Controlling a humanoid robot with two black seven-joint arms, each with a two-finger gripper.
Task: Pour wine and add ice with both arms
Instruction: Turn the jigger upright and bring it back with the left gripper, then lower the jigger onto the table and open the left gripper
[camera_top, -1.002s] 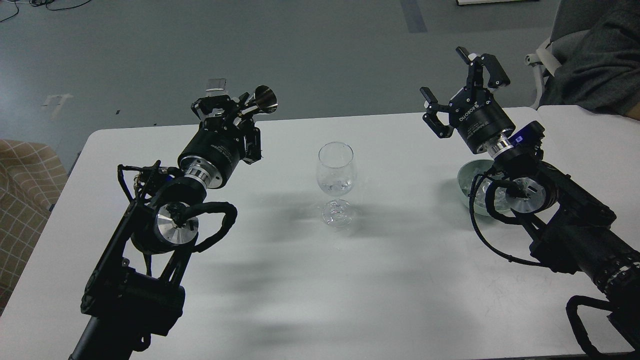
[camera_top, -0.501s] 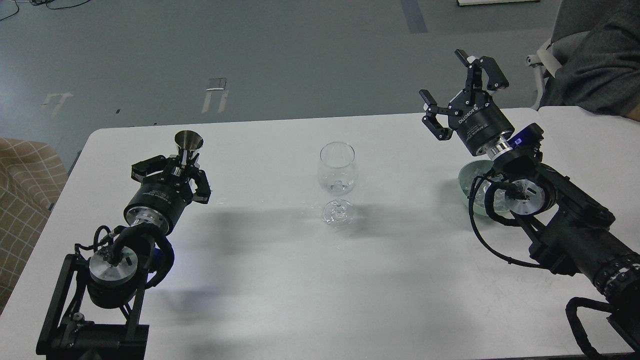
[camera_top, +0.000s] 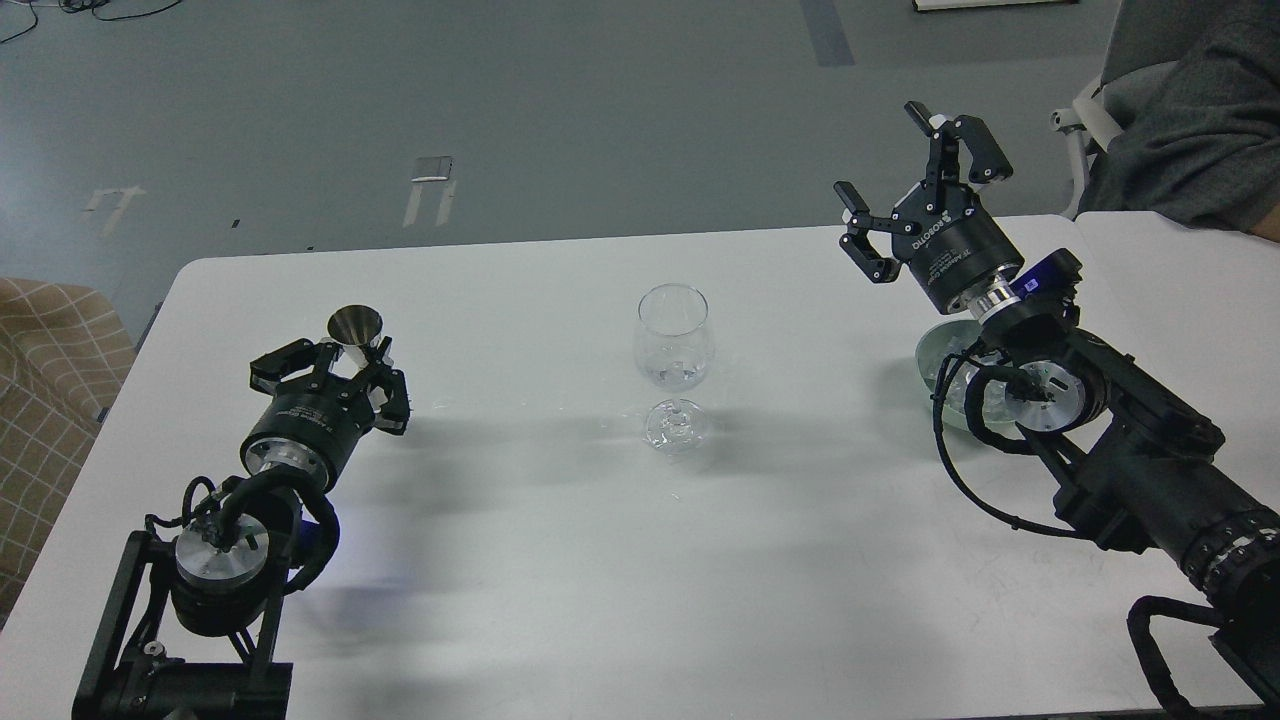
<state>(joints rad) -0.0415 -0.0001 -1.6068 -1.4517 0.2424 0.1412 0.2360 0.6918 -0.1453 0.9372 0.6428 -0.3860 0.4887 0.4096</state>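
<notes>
Few ice (camera_top: 678, 374) cubes already lie at the bottom of the glass (camera_top: 673, 340), small and clear, hard to count through the wall. More ice seems to be in the pale green bowl (camera_top: 935, 350) at the right, mostly hidden behind the right arm. I judge the cubes to be light, hard and slippery, and wet once they melt, so a pinch across two flat faces is safer than across edges. A cube has no real long axis, so its direction matters little.

The glass stands upright in the middle of the table (camera_top: 560, 560), long axis vertical, mouth up. It looks thin and fragile, and it is top-heavy on a narrow stem, so a push at the rim could tip it.

The metal jigger (camera_top: 354, 328) stands upright at the left, mouth up, just beside the fingers of the left gripper (camera_top: 330, 372); I cannot tell if the claw holds it or has let go. The right gripper (camera_top: 915, 190) hangs above the far table edge, fingers spread wide and empty.
</notes>
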